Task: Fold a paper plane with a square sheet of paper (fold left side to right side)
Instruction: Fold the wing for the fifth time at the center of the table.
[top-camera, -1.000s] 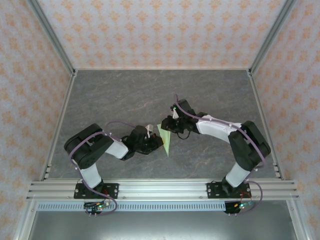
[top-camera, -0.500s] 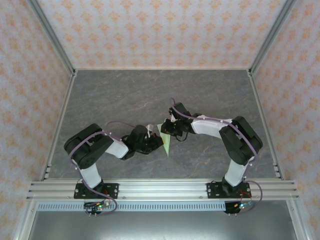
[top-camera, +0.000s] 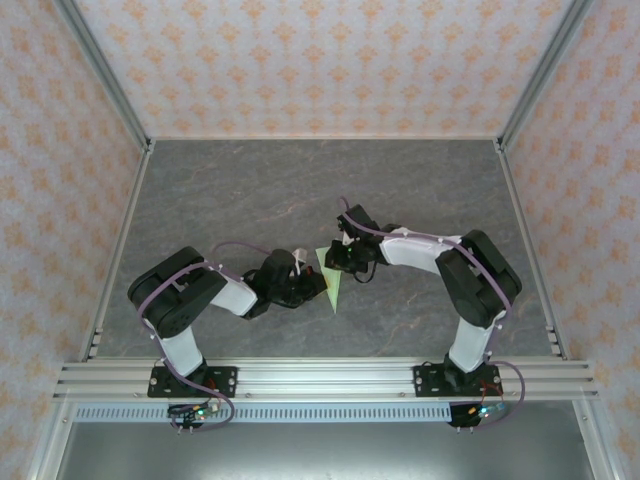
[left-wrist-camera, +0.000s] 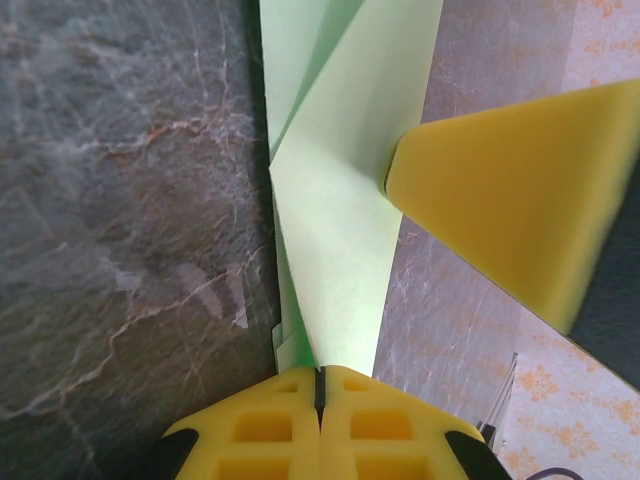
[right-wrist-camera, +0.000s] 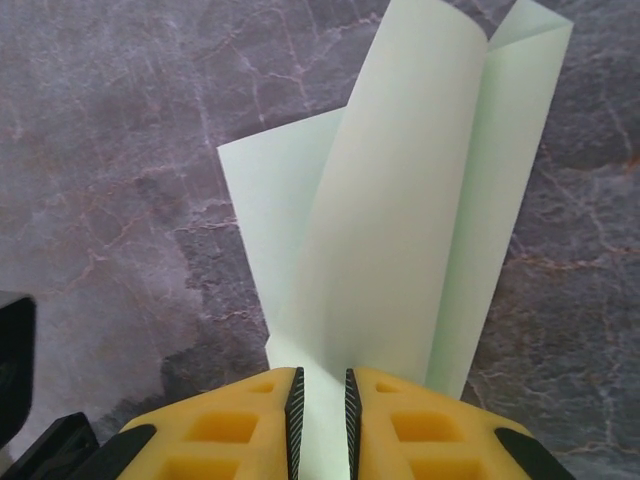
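Observation:
The square sheet of paper (top-camera: 331, 282), pale green and folded into a narrow pointed shape, lies at the middle of the dark table. My left gripper (top-camera: 320, 286) comes in from the left and is shut on its near edge (left-wrist-camera: 340, 200); in the left wrist view the paper runs out from between the closed yellow fingers (left-wrist-camera: 270, 425). My right gripper (top-camera: 336, 258) reaches in from the right at the wide upper end. A curled flap (right-wrist-camera: 400, 200) rises between its narrowly parted jaws (right-wrist-camera: 320, 375), which do not yet pinch it. One right finger (left-wrist-camera: 500, 190) touches the paper's edge.
The grey marbled table (top-camera: 250, 190) has open room behind and on both sides of the paper. Patterned walls and metal posts (top-camera: 110, 90) enclose it. The aluminium rail (top-camera: 320, 378) carrying both arm bases runs along the near edge.
The right arm has come down towards the paper and its jaws have narrowed a little on the flap. The left arm and its grip have not moved.

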